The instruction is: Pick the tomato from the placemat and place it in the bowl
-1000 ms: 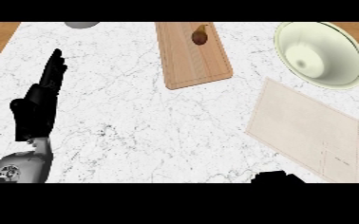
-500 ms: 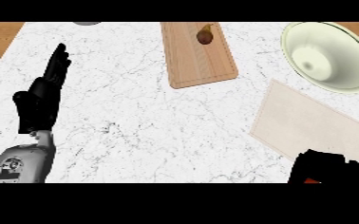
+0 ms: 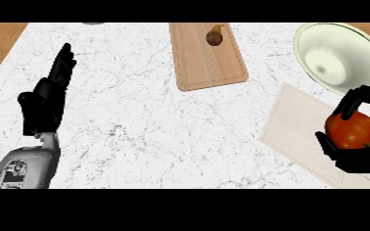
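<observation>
One tomato [image 3: 349,129] clasped in curled right robot hand [image 3: 352,157] over one placemat [image 3: 300,127], near one bowl [image 3: 334,57]. Left robot hand [image 3: 45,103] open, held above bench [image 3: 145,127].

A: Quick tally, what do I log?

B: I count one tomato [image 3: 350,129], one bowl [image 3: 334,57] at the counter's right edge, one placemat [image 3: 300,127] near the front right corner.

A: Boards?

B: One cutting board [image 3: 207,56] at the back edge, with one small brown item [image 3: 215,37] on it. I can't tell what it is.

A: Hands?

B: Two. One left hand [image 3: 45,103] by the left edge, one right hand [image 3: 349,151] at the right edge.

A: Anything else?

B: One grey thing [image 3: 93,23] cut off at the back edge, too little showing to name. One marble counter [image 3: 145,127]. That's my whole count.
</observation>
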Action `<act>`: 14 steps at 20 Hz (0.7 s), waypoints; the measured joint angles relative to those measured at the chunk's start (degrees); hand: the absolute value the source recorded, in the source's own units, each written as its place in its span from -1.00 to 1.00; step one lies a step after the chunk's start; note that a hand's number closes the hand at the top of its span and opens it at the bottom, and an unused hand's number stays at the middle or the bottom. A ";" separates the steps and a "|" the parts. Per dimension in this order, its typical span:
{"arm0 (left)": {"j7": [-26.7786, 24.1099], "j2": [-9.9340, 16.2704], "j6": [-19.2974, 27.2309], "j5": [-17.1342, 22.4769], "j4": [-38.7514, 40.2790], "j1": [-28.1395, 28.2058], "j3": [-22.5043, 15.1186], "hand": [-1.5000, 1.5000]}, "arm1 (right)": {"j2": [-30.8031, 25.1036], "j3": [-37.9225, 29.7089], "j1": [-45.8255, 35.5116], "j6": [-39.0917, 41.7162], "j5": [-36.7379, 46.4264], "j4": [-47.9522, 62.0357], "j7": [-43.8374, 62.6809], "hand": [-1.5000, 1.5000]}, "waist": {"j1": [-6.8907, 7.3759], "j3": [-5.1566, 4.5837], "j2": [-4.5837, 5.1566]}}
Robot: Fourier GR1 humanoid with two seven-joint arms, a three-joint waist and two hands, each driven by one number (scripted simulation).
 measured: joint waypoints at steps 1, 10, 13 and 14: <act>0.19 0.39 -0.39 0.29 -0.02 -0.39 0.40 0.00 | -1.15 -1.62 -2.43 -0.64 -0.56 3.25 -0.64 1.00 | 0.10 0.01 0.02; 0.89 -0.83 0.07 -1.31 -0.06 -1.37 -0.87 0.00 | -10.85 -6.72 -16.82 -13.13 7.29 34.18 -16.83 1.00 | 1.03 0.09 0.40; 0.59 -0.42 -0.60 -0.66 0.80 -2.36 -0.15 0.00 | -13.80 -6.84 -20.24 -19.04 11.91 43.38 -21.48 1.00 | 1.42 0.09 0.58; 0.77 -0.29 -0.87 -0.51 0.51 -2.40 -0.12 0.00 | -14.80 -6.86 -21.77 -21.02 13.38 46.47 -22.51 1.00 | 1.64 0.11 0.62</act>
